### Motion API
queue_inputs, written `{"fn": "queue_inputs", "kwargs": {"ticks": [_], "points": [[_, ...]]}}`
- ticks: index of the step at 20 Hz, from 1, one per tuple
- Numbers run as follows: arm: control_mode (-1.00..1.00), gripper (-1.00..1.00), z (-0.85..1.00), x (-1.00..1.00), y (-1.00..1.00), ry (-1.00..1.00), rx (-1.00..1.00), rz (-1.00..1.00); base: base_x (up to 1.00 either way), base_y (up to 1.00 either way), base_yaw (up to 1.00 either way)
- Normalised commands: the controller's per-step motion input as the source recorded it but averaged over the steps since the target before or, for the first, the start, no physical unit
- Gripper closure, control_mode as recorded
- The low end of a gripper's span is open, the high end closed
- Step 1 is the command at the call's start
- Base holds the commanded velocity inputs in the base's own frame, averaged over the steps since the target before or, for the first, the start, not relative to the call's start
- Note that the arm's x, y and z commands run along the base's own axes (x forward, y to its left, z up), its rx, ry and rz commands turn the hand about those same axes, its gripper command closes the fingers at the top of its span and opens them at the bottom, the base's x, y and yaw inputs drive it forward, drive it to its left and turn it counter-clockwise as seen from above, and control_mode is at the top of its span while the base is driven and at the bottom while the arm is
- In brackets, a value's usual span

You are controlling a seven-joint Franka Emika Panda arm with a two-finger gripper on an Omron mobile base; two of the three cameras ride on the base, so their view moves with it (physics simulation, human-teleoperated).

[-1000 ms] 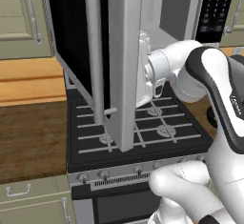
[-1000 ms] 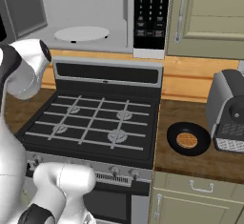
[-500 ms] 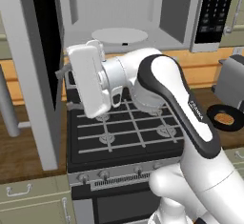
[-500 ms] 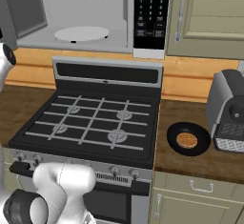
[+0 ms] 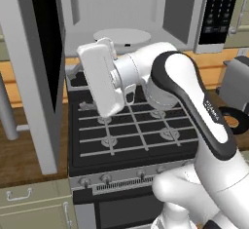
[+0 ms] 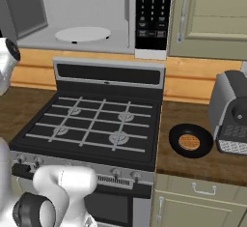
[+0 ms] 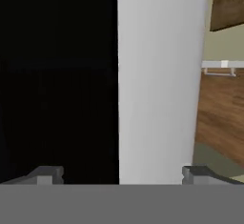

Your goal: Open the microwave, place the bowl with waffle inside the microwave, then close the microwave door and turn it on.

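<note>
fingers [image 7: 123, 174] spread, microwave door [image 7: 157, 75] ahead of them

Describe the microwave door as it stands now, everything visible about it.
The microwave door is swung wide open to the left, hinged on the microwave's left side. It is a tall panel with a light silver-grey frame around black glass; its edge faces the left base camera. In the hand view, frame and dark glass sit close ahead of the spread fingertips. Nothing visibly grips it.

I am working in a home kitchen: a black gas stove [image 6: 91, 124] is sitting between wooden counters [image 6: 202, 158], a microwave [image 6: 111, 16] hanging above it, beige cabinets [image 6: 212, 18] beside that.
</note>
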Motion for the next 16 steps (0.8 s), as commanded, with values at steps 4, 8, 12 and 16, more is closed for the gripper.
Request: {"fn": "queue_inputs", "kwargs": {"ticks": [4, 8, 12, 16], "points": [[-1.0, -1.0, -0.02, 0.0, -1.0, -0.17, 0.01, -0.18, 0.0, 0.0, 0.0], [-1.0, -1.0, -0.33, 0.0, -1.0, -0.17, 0.01, -0.3, 0.0, 0.0, 0.0], [-1.0, -1.0, -0.6, 0.0, -1.0, -0.14, 0.0, -0.38, 0.0, 0.0, 0.0], [-1.0, -1.0, -0.68, 0.0, -1.0, -0.09, 0.0, -0.44, 0.0, 0.0, 0.0]]}}
